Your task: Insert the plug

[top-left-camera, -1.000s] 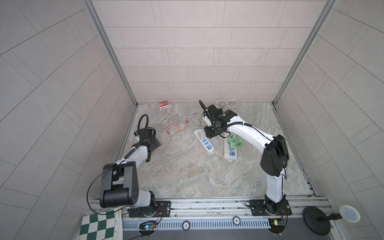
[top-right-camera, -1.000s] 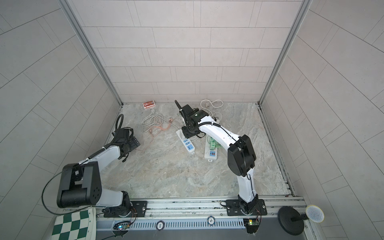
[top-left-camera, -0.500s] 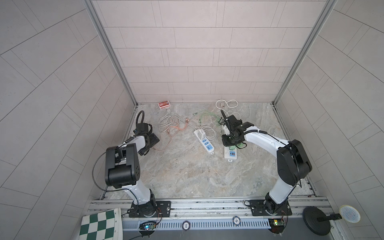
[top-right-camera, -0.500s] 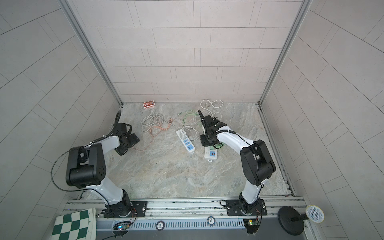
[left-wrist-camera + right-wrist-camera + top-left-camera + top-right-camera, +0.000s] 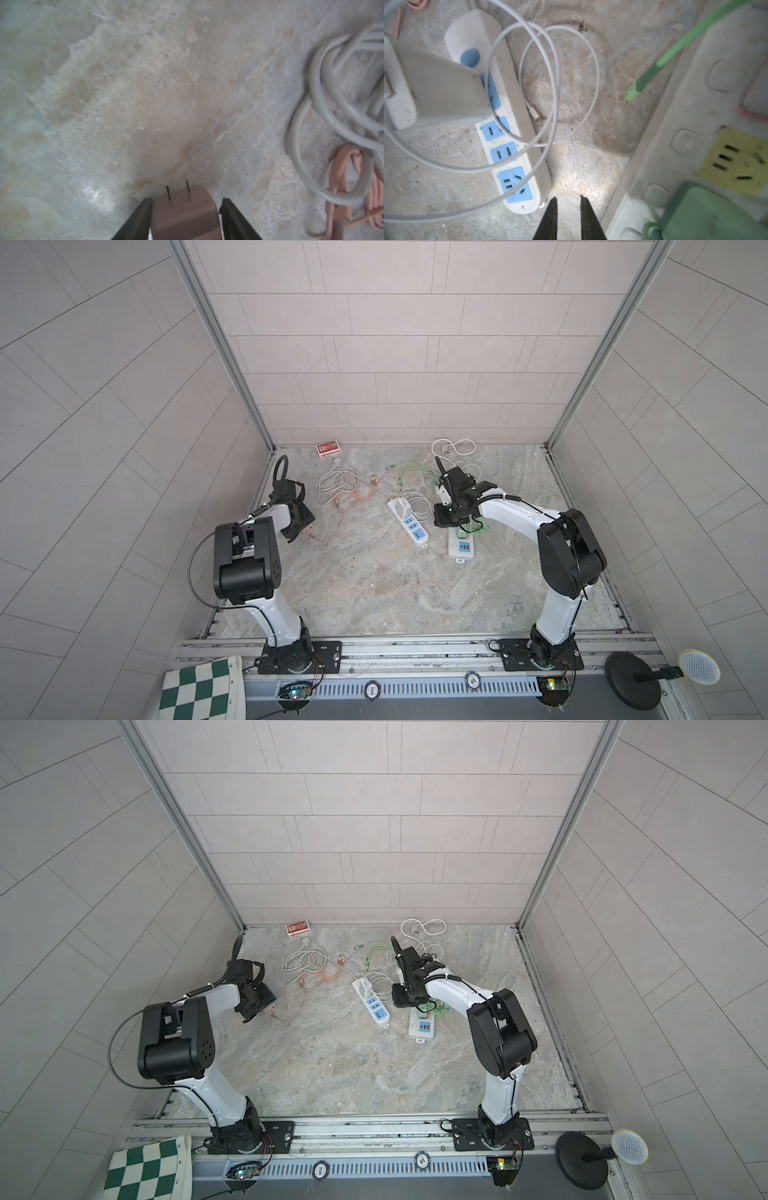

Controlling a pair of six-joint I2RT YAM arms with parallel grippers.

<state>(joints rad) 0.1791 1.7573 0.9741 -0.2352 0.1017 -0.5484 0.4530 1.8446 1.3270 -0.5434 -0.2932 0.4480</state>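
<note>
A pink plug (image 5: 185,216) with two thin prongs sits between the fingers of my left gripper (image 5: 186,200), which is shut on it just above the marble floor. In both top views this gripper (image 5: 301,526) (image 5: 266,1006) is low at the left wall, with the plug's pink cable (image 5: 332,531) trailing right. A white power strip with blue sockets (image 5: 409,522) (image 5: 508,145) lies mid-floor, a white charger block (image 5: 436,93) in its far end. My right gripper (image 5: 568,198) (image 5: 442,520) hangs slightly open and empty between that strip and a second white strip (image 5: 461,545) (image 5: 691,116).
A green adapter (image 5: 708,214) sits in the second strip, and a green cable (image 5: 664,56) crosses it. White cable loops (image 5: 556,83) drape over the blue-socket strip. A grey cable coil (image 5: 336,485) (image 5: 332,93) and a red box (image 5: 328,448) lie toward the back wall.
My left gripper's jaws have narrowed onto the pink plug. My right gripper has swung from the blue-socket strip's far end toward the second strip.
</note>
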